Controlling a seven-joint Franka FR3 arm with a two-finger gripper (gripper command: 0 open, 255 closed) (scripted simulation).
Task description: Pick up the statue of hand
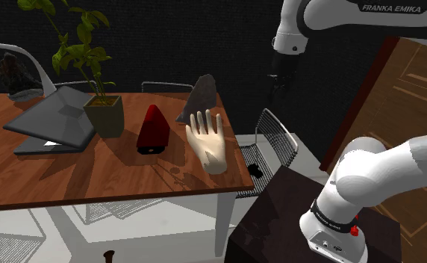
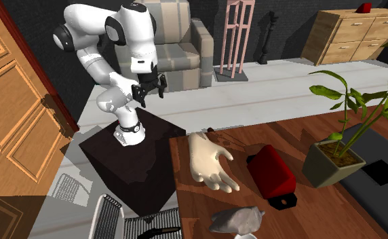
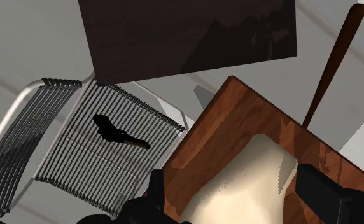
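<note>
Gripper (image 2: 148,88) hangs high over the stand (image 1: 279,205), its 2 black fingers (image 3: 330,194) spread apart and clasping nothing. Below it, toward the shoulder view's left, the cream statue of hand (image 1: 208,142) lies flat on the wooden table (image 1: 70,175) near the corner closest to the stand, with a red object (image 1: 154,127) near it. Its long axis runs horizontal, fingertips away from the shoulder camera, so the descent likely has to straddle the flat palm.
</note>
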